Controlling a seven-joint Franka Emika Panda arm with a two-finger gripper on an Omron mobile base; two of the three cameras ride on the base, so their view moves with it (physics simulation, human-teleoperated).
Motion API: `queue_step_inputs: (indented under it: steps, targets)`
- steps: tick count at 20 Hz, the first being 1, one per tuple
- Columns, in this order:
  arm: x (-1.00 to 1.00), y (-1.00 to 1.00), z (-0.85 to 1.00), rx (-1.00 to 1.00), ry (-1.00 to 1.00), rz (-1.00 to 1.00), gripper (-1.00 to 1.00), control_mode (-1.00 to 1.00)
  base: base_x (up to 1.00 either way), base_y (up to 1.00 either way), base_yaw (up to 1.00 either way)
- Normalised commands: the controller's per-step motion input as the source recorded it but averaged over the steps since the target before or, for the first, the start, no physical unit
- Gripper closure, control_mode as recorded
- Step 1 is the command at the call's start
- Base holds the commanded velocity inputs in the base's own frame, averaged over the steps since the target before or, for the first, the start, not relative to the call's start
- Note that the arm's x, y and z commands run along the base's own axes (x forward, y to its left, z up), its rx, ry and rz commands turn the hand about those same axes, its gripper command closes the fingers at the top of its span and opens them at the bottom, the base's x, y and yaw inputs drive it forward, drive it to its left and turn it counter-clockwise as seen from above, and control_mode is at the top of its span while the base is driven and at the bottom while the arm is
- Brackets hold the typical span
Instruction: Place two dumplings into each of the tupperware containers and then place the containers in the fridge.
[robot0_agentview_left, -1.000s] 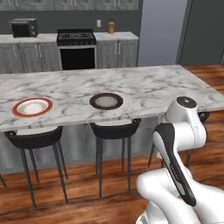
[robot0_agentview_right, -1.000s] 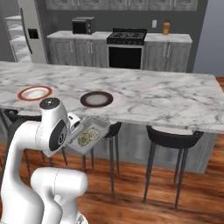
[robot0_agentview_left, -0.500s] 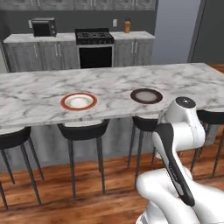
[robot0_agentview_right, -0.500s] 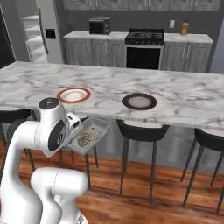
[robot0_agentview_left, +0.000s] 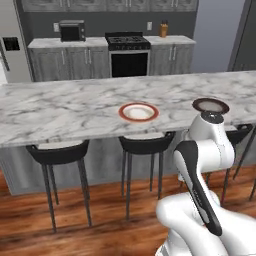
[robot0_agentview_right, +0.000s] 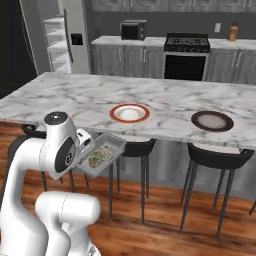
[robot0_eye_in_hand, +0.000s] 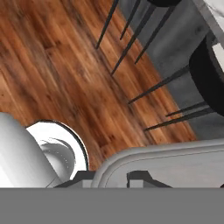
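Translucent grey tupperware container (robot0_agentview_right: 102, 154) with mottled dumplings (robot0_agentview_right: 99, 156) inside is hanging tilted at lower left of the right base view, below the marble counter (robot0_agentview_right: 85, 97). Gripper (robot0_eye_in_hand: 111, 178) fingers are pinching its rim (robot0_eye_in_hand: 166, 148). Red-rimmed plate (robot0_agentview_right: 129, 112) is sitting at centre, fridge (robot0_agentview_right: 60, 37) standing upper left.

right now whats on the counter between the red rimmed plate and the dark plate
Nothing: bare marble separates the red-rimmed plate from the dark plate in the right base view.
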Motion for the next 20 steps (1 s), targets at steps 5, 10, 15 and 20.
queue_step_inputs:
  steps: [5,10,15,20]
  targets:
    - [0.00,0.00,0.00,0.00,0.00,0.00,1.00,1.00,0.41,1.00,0.00]
    - [0.00,0.00,0.00,0.00,0.00,0.00,1.00,1.00,0.53,1.00,0.00]
    - [0.00,0.00,0.00,0.00,0.00,0.00,1.00,1.00,0.47,1.00,0.00]
    - [0.00,0.00,0.00,0.00,0.00,0.00,1.00,1.00,0.56,1.00,0.00]
